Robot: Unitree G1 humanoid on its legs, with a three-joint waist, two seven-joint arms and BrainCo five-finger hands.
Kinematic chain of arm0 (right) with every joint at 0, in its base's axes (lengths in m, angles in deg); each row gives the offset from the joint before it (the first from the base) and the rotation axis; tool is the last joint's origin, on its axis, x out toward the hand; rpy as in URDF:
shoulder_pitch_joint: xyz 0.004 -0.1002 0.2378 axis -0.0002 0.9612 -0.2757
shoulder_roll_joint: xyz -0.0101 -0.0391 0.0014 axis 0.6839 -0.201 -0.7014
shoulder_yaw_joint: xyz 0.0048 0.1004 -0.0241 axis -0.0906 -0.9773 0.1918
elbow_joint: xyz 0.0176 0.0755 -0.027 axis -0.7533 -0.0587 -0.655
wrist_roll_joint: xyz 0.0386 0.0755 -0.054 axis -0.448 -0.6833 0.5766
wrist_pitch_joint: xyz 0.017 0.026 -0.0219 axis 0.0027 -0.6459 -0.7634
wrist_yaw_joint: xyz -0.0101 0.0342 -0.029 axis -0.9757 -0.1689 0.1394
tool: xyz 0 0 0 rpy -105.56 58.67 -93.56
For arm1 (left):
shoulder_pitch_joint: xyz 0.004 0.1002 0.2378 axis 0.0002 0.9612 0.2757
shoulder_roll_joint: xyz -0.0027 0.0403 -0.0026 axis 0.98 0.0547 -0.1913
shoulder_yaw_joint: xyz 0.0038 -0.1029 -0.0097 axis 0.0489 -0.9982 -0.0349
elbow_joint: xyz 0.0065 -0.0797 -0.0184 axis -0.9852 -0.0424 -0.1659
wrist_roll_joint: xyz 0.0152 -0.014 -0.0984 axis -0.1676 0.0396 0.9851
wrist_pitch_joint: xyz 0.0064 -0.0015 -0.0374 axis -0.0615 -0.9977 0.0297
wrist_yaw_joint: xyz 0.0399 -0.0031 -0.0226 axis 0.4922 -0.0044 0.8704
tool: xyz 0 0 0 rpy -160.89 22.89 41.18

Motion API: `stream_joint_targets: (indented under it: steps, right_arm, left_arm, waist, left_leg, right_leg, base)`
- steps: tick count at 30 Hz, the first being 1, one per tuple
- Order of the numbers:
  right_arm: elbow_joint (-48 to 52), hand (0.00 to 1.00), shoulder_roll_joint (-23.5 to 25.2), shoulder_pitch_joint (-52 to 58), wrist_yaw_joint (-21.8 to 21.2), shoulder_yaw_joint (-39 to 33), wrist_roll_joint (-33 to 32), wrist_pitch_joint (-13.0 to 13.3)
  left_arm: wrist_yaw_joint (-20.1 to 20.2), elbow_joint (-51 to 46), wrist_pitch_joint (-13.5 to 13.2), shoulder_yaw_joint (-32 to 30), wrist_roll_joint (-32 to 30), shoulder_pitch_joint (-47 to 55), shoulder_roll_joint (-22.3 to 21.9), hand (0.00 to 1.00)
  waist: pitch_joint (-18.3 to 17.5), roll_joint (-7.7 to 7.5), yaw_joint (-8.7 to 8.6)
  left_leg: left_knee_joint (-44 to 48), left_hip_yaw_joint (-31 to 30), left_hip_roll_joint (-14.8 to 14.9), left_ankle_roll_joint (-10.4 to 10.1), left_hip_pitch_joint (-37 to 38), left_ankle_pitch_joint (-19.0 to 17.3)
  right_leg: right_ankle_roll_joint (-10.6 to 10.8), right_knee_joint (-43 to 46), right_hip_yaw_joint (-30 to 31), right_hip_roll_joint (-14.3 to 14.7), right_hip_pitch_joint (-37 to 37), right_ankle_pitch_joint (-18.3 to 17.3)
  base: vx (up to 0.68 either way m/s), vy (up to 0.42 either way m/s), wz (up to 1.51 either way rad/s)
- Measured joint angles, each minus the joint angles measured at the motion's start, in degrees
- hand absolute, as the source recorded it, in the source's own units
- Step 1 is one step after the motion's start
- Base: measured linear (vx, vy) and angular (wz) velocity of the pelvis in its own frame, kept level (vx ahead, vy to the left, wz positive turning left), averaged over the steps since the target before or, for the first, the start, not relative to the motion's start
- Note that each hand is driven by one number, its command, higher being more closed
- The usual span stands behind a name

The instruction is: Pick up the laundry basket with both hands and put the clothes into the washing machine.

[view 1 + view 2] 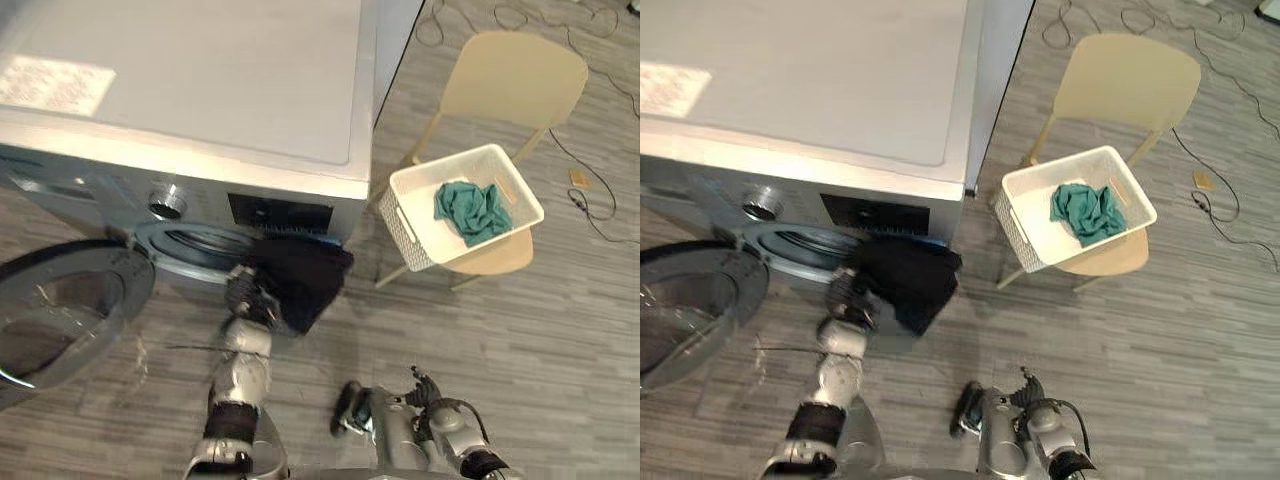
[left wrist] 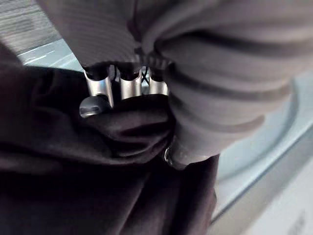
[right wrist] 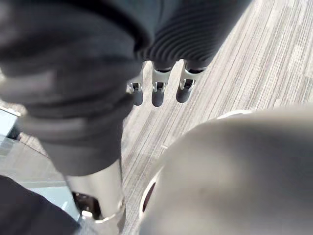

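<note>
My left hand [image 1: 250, 296] is at the washing machine's [image 1: 200, 90] round drum opening [image 1: 190, 248], its fingers [image 2: 124, 88] curled into a black garment [image 1: 303, 278]. The cloth hangs from the opening's right edge and down over the front. It also shows as dark folds [image 2: 73, 171] in the left wrist view. The white laundry basket [image 1: 408, 226] stands on a beige chair [image 1: 515, 80] to the right of the machine, with a teal garment [image 1: 472, 211] lying inside. My right hand [image 1: 349, 408] hangs low near the floor, fingers [image 3: 156, 93] relaxed and holding nothing.
The machine's glass door [image 1: 60, 310] is swung wide open to the left, close to the floor. Loose cables [image 1: 600, 215] and a small tan object [image 1: 579, 177] lie on the grey plank floor beyond the chair.
</note>
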Motion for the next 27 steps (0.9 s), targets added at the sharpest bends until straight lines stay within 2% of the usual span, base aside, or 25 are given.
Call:
stream_joint_targets:
  steps: [1, 2, 4, 6, 7, 9, 13, 16, 17, 19, 21, 22, 23, 24, 25, 27]
  right_arm:
    - [0.8, 0.00, 0.9, -0.1, 0.5, 0.2, -0.2, 0.0]
    - [3.4, 0.00, 2.2, 0.6, 0.9, 0.6, -0.7, 0.3]
    - [6.5, 0.00, 4.2, 1.0, 1.0, 0.6, -0.7, 0.4]
    - [9.8, 0.00, 4.4, 1.2, 0.9, 0.6, -1.2, 1.3]
    - [11.0, 0.00, 4.7, 1.3, 0.9, 0.5, -1.3, 1.4]
    - [11.8, 0.00, 5.5, 1.9, 1.0, 0.0, -1.7, 1.1]
    - [13.4, 0.00, 7.0, 4.1, 1.0, -0.4, -1.7, 0.5]
    - [14.2, 0.00, 7.4, 4.4, 0.9, -0.5, -1.8, 0.6]
    - [14.6, 0.00, 7.6, 4.1, 0.9, -0.3, -2.0, 0.7]
    - [15.3, 0.00, 7.9, 3.8, 0.9, 0.6, -2.8, 0.8]
    - [15.4, 0.00, 7.8, 2.2, 0.9, 2.2, -3.9, 0.9]
    - [15.5, 0.00, 7.9, 1.8, 0.9, 2.2, -3.9, 0.9]
    - [15.7, 0.00, 8.0, 1.1, 1.1, 2.3, -3.9, 1.0]
    - [15.7, 0.00, 7.9, 0.7, 1.6, 2.9, -3.9, 1.3]
    - [15.7, 0.00, 7.8, 0.6, 2.0, 3.2, -3.7, 1.3]
    - [15.7, 0.00, 7.4, 0.3, 3.1, 5.5, -3.7, 1.9]
  left_arm:
    - [-0.8, -0.8, -0.8, -1.4, 0.3, 0.0, 0.4, 1.00]
    - [-2.2, -1.8, -2.6, -4.4, 0.5, 0.1, 0.7, 1.00]
    - [-3.8, -5.1, -3.8, -7.9, 1.0, 1.0, 0.5, 1.00]
    - [-4.6, -8.9, -5.6, -11.4, 2.0, 2.6, -0.5, 1.00]
    - [-5.2, -10.1, -6.0, -12.5, 2.1, 3.1, -1.3, 1.00]
    - [-5.3, -11.0, -6.0, -14.0, 2.3, 5.5, -2.4, 1.00]
    - [-4.9, -12.8, -5.3, -13.6, 2.4, 9.0, -4.3, 1.00]
    - [-3.8, -12.7, -4.5, -13.0, 2.3, 10.5, -4.3, 1.00]
    - [-3.8, -12.7, -4.4, -11.9, 2.1, 10.6, -4.3, 1.00]
    - [-3.8, -12.6, -4.1, -10.2, 2.1, 10.3, -4.2, 1.00]
    - [-3.8, -11.4, -4.1, -8.7, 2.2, 8.9, -4.0, 1.00]
    - [-3.8, -11.4, -4.0, -8.8, 2.3, 8.6, -4.0, 1.00]
    - [-3.8, -11.5, -4.0, -9.1, 2.5, 8.3, -4.0, 1.00]
    - [-3.8, -11.5, -4.1, -9.1, 2.6, 8.3, -4.0, 1.00]
    - [-3.7, -11.6, -4.1, -9.2, 2.6, 8.0, -4.0, 1.00]
    - [-3.3, -11.7, -4.0, -9.0, 2.6, 6.0, -4.1, 1.00]
  waist:
    - [0.5, -1.17, 0.42]
    - [1.2, -1.31, 1.33]
    - [3.5, -0.43, 1.99]
    - [4.4, 1.16, 2.01]
    - [5.0, 2.03, 2.68]
    - [5.3, 2.60, 3.55]
    - [5.2, 3.18, 5.17]
    - [3.8, 3.81, 5.96]
    - [3.5, 4.10, 5.87]
    - [3.5, 4.26, 5.70]
    - [3.4, 4.16, 5.49]
    - [3.4, 4.16, 5.35]
    - [3.4, 4.13, 5.26]
    - [3.4, 4.13, 4.88]
    - [3.4, 4.16, 4.51]
    - [3.6, 4.42, 2.62]
  left_leg:
    - [1.3, 1.4, 0.1, 0.3, -0.5, -0.1]
    - [3.7, 1.9, 0.4, 1.1, -2.1, -1.1]
    - [8.8, 1.3, 0.9, 1.2, -3.8, -3.5]
    - [14.0, -0.1, 1.1, 1.8, -7.8, -6.2]
    - [15.8, -0.4, 1.0, 2.4, -9.7, -6.9]
    - [17.4, -0.3, 0.3, 3.7, -11.8, -7.8]
    - [17.8, -0.4, -2.6, 5.6, -13.6, -8.8]
    - [18.7, -1.0, -5.7, 7.1, -14.9, -9.6]
    - [18.7, -1.0, -7.0, 7.2, -14.9, -9.6]
    - [18.5, -0.8, -7.9, 7.8, -14.6, -9.8]
    - [16.3, 1.4, -7.7, 9.8, -13.1, -9.0]
    - [15.6, 2.1, -7.3, 9.8, -12.7, -8.7]
    - [14.5, 3.5, -6.4, 9.6, -11.5, -8.3]
    - [13.3, 4.8, -5.9, 9.0, -10.5, -7.9]
    - [12.8, 5.0, -6.0, 8.8, -10.3, -7.6]
    - [9.8, 3.4, -5.9, 8.2, -10.2, -4.9]
  right_leg:
    - [0.5, 0.3, 1.1, -0.3, -1.0, -0.2]
    - [1.4, -0.4, 0.6, -0.5, -1.2, -0.5]
    - [1.8, 1.0, 0.1, -0.7, -1.3, -0.4]
    - [2.7, 2.4, -0.3, -1.0, -2.7, -1.3]
    - [3.3, 2.4, -1.0, -1.6, -3.4, -1.5]
    - [4.8, 0.4, -2.9, -3.1, -3.3, 0.4]
    - [6.3, -5.4, -4.8, -4.7, -0.9, 4.5]
    - [6.1, -6.1, -5.5, -6.7, 0.1, 5.0]
    - [5.1, -6.2, -3.8, -6.7, 0.0, 4.9]
    - [4.7, -5.4, -0.8, -6.6, -1.1, 5.1]
    - [3.7, -2.6, -1.6, -6.8, -3.5, 6.3]
    - [4.0, -1.6, -2.7, -6.5, -4.1, 6.1]
    - [5.6, -0.3, -4.2, -5.2, -5.1, 4.8]
    - [4.0, -1.2, -3.7, -4.0, -4.8, 2.7]
    - [4.7, -2.1, -3.0, -3.7, -4.5, 1.7]
    - [3.6, -2.4, -1.4, -1.7, -5.7, 0.6]
  base:
    - [-0.07, 0.158, -0.55]
    - [-0.06, 0.172, -0.40]
    - [-0.07, 0.138, -0.13]
    - [-0.14, 0.153, 0.05]
    - [-0.09, 0.141, 0.03]
    - [-0.05, 0.248, 0.01]
    - [0.04, 0.247, 0.26]
    - [0.10, 0.195, 0.44]
    - [0.12, 0.163, 0.38]
    - [0.06, 0.095, 0.12]
    - [0.02, 0.051, -0.34]
    - [0.02, -0.034, -0.65]
    - [0.01, -0.163, -0.73]
    - [-0.01, -0.193, -0.62]
    - [-0.03, -0.235, -0.28]
    - [-0.01, -0.201, 0.09]
